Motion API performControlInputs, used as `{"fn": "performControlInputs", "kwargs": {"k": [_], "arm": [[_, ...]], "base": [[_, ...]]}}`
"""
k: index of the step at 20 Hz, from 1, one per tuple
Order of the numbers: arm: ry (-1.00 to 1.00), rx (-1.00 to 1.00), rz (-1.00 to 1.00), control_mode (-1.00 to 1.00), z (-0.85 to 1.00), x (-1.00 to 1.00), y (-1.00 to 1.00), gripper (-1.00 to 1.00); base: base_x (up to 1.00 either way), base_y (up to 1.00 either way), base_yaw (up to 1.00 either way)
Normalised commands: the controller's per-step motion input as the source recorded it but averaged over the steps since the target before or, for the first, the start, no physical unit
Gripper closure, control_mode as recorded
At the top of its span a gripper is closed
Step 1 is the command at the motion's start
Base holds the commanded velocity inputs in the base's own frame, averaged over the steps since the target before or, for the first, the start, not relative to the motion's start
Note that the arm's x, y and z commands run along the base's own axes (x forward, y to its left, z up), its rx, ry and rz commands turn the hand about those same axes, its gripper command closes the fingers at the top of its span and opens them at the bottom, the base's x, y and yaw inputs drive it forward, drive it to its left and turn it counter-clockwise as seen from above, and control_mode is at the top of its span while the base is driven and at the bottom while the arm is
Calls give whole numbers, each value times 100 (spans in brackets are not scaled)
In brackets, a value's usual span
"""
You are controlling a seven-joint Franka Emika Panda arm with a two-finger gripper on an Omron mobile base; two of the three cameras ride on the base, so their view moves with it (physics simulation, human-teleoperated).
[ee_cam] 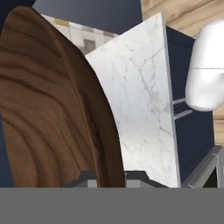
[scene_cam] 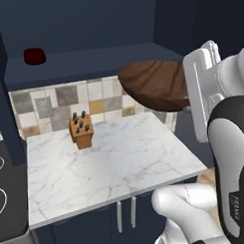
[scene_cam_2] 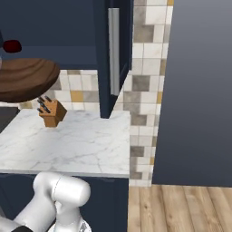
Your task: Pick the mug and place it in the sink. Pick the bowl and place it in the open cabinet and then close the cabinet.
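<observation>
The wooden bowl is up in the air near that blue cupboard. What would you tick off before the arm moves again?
1. Claw shut on the bowl: ok; the bowl hangs clear above the marble counter.
2. Bowl level: not ok; it looks tilted in the left base view.
3. Cabinet door open: ok; it stands edge-on, shelf exposed.
4. Room on the shelf: ok; one small dark red thing sits far left.
5. Knife block clear of the path: ok; it stands below on the counter.
6. Grip firmness: cannot tell.
</observation>
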Motion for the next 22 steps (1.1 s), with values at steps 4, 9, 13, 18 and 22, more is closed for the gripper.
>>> {"fn": "performControlInputs", "kwargs": {"k": [4, 9, 13, 18, 22], "arm": [[-1, 0, 9, -100, 0, 69, 0, 100], [-16, 0, 11, -100, 0, 53, 0, 100], [-18, 0, 10, -100, 0, 53, 0, 100], [-13, 0, 8, -100, 0, 51, 0, 100], [5, 0, 0, -100, 0, 46, 0, 100]], "base": [[0, 0, 0], [0, 0, 0], [0, 0, 0], [0, 0, 0], [0, 0, 0]]}}
